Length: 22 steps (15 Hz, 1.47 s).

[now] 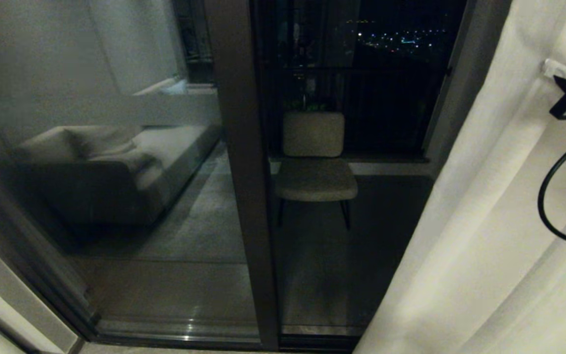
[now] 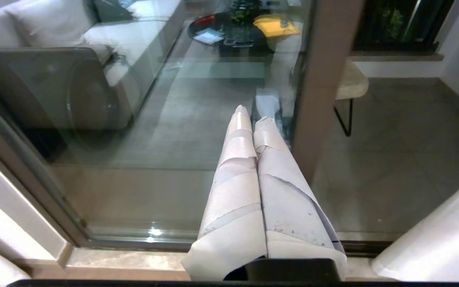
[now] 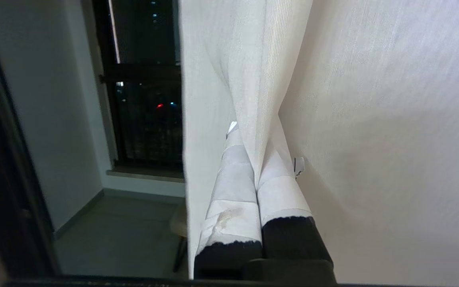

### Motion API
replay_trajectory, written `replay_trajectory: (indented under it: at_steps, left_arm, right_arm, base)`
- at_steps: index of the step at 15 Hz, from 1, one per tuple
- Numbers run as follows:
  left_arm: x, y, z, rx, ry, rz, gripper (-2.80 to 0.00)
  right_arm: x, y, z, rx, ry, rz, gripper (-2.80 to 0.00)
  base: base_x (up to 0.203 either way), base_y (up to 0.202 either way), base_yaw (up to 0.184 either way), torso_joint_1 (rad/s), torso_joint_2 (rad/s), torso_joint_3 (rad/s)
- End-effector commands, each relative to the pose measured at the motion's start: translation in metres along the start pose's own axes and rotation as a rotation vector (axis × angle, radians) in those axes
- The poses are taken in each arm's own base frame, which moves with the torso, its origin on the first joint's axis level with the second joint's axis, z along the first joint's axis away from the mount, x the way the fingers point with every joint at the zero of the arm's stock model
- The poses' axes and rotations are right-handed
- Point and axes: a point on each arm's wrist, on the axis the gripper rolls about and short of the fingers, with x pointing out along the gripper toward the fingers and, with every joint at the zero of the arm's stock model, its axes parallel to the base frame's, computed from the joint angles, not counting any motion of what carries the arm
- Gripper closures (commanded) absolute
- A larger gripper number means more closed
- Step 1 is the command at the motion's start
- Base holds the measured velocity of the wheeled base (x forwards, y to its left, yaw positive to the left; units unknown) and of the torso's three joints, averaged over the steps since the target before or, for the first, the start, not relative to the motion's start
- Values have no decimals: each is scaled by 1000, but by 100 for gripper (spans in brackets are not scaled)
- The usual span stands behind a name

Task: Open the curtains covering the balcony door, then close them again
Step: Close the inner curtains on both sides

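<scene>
One cream curtain hangs bunched at the right of the head view. It leaves the balcony door, with its dark frame and reflective glass, uncovered. My right gripper is at the far right, high up against the fabric. In the right wrist view the gripper is shut on a vertical fold of the curtain, with its taped fingers on either side. My left gripper is shut on nothing and points at the door's frame low down. The curtain's lower end lies to its side.
A beige chair stands on the balcony behind the glass, with a dark railing beyond it. The left pane mirrors a sofa. The door's bottom track runs along the floor. A black cable loops from my right arm.
</scene>
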Motion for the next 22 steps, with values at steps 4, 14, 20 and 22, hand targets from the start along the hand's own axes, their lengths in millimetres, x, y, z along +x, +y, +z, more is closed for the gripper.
replay_trajectory:
  at_steps: [4,14,20,22]
  left_arm:
    - [0,0,0,-6,0,1,0]
    - [0,0,0,-6,0,1,0]
    - [0,0,0,-6,0,2,0]
    - [0,0,0,-6,0,1,0]
  right_arm:
    - [11,1,-4,5,-3,12,0]
    - [13,3,-4,3,-19,16,0]
    - [15,2,-8,6,-11,15,0]
    - [17,2,-10,6,-8,15,0]
  base:
    - [0,191,0,4,4,4]
    - [0,191,1,1,2,2]
    - [0,190,1,3,2,2]
    - [0,191,2,3,3,1]
